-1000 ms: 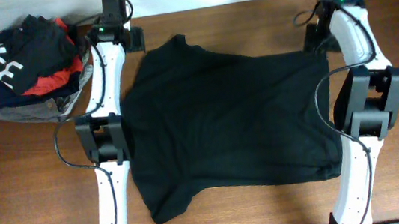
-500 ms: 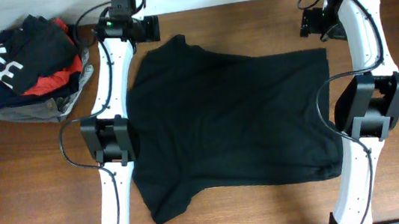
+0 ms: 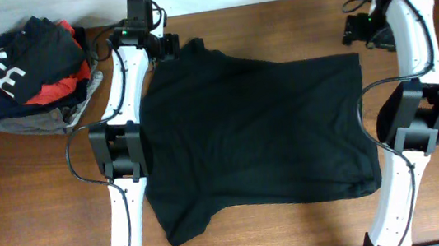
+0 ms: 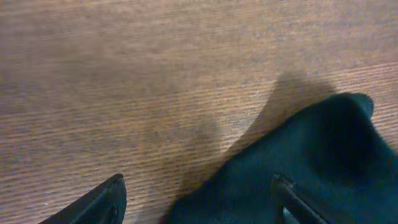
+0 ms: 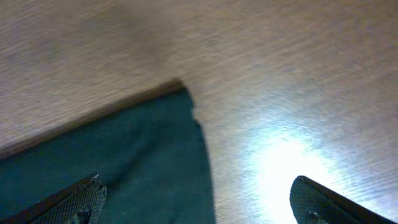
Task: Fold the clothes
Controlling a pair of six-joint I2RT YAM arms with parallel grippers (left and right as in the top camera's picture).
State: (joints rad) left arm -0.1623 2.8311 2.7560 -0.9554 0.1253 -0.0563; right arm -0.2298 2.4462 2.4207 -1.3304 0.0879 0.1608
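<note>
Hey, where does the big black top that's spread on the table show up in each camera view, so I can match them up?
Overhead: the black top lies spread across the middle of the wooden table.
Left wrist: a rounded end of it fills the lower right.
Right wrist: a square corner of it fills the lower left.
Shared landmark: the wooden table, bare beside the fabric in all three views.

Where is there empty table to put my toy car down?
The table is bare at the left, below the clothes pile and beside the left arm. A bare strip also runs along the near edge, in front of the black top. The middle and far-left corner are crowded.
</note>
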